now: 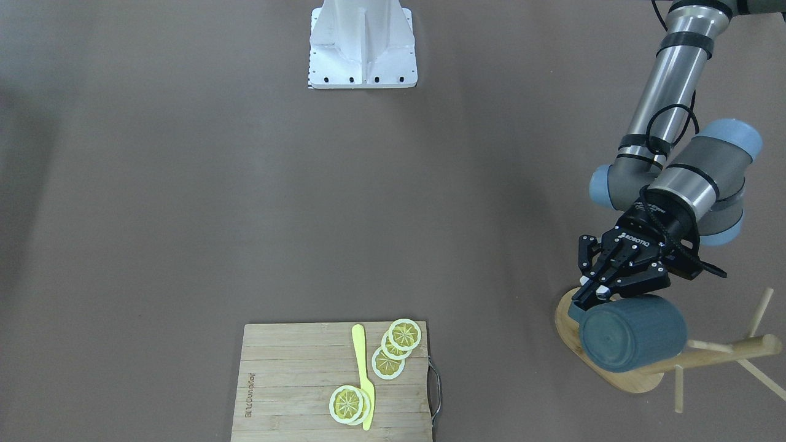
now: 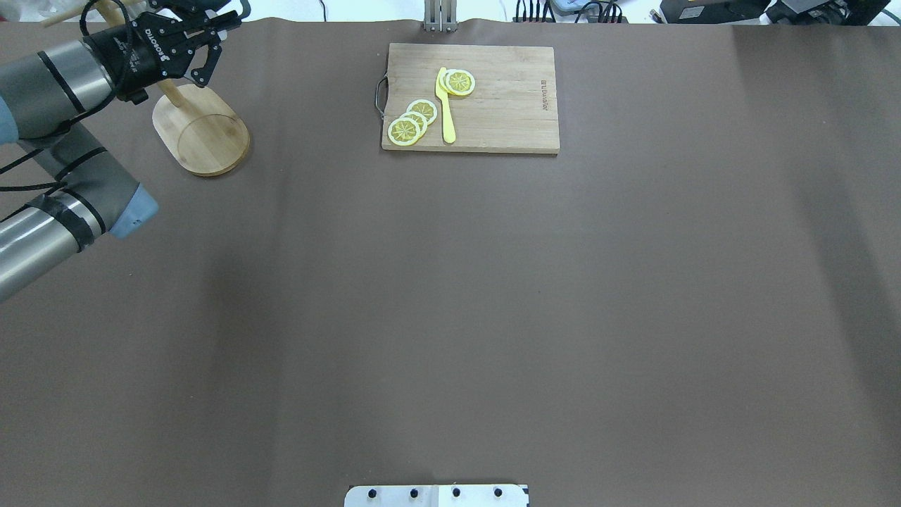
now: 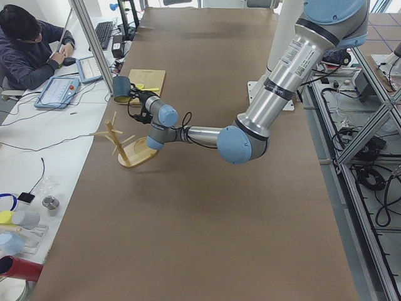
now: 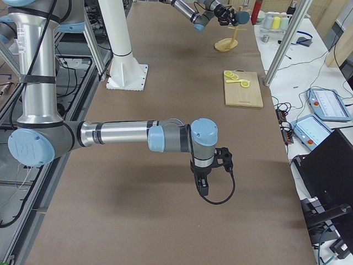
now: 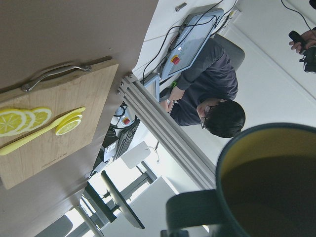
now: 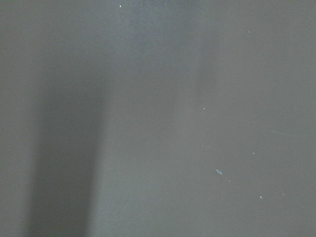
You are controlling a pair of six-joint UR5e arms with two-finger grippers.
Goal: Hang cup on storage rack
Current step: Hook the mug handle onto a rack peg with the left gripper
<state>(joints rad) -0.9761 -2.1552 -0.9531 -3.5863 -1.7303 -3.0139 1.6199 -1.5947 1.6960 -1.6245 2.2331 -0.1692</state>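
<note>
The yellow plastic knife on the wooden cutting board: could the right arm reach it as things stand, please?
Probably yes: only bare brown table lies between the right hand and the yellow plastic knife.

brown bench (image 2: 450, 282), bamboo storage rack (image 2: 211, 137) standing at far left corner, wooden cutting board (image 2: 507, 105) at far edge, white base plate (image 1: 362, 55)

My right wrist feed was filled edge to edge by the table (image 6: 158, 74), a flat grey-brown cover. A darker band of shadow (image 6: 64, 158) ran from top to bottom down the left part, soft at its edges. A few tiny pale specks (image 6: 204, 108) dotted the right half. One small light smudge (image 6: 219, 172) lay at lower right, and a faint thin scratch (image 6: 286, 134) showed above it, nearer the edge.
</note>
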